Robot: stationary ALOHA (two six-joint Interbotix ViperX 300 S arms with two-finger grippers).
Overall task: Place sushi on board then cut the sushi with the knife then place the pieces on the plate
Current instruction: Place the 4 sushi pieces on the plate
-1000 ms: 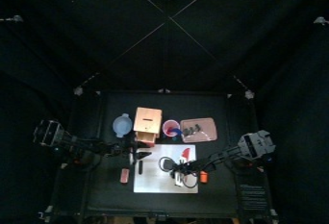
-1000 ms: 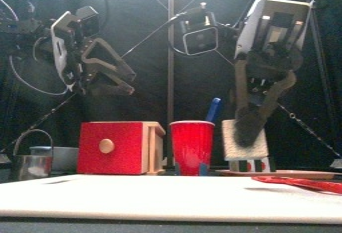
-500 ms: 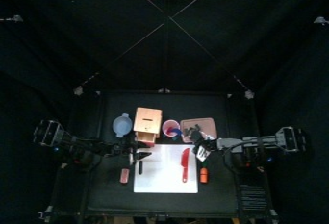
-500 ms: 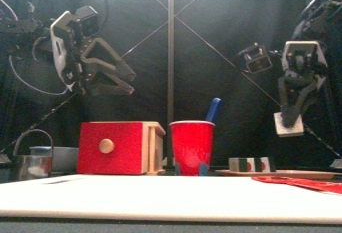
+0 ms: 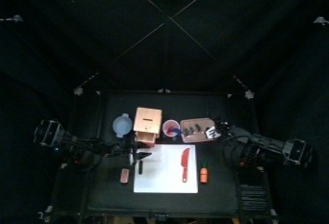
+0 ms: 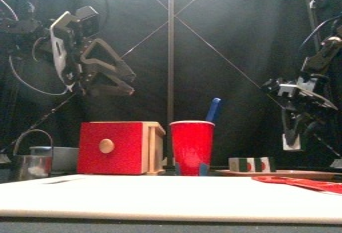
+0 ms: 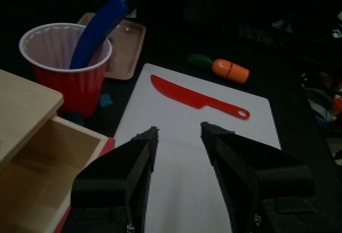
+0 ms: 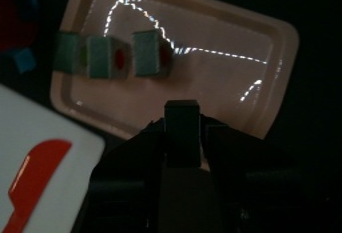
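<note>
The left tool (image 7: 178, 132) has stayed put, open and empty, hovering above the left part of the white board (image 7: 181, 192). Only the red knife (image 7: 197, 94) lies on the board, and no sushi is left there. The right arm has swung off the board and moved over the pink plate (image 8: 241, 47), where cut sushi pieces (image 8: 140, 53) already lie, so the transfer looks nearly finished. The right tool (image 8: 182, 109), pointing down at the plate, grips a last piece.
</note>
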